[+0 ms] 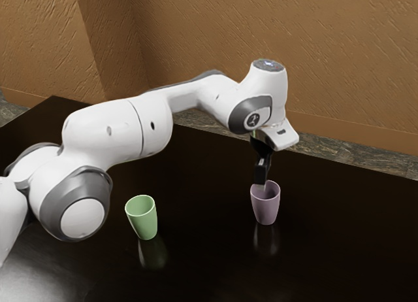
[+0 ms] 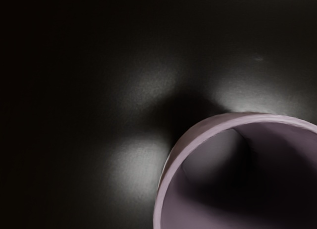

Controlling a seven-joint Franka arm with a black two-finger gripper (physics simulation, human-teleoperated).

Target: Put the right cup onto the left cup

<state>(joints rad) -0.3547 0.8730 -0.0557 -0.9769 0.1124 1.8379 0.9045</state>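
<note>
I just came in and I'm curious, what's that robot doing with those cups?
A white robot arm has its black gripper down at the top of the purple cup. I can't tell whether it has hold of it. The green cup stands apart on the dark, shiny table. The job is to put the purple cup onto the green one, and that isn't done yet.
</note>
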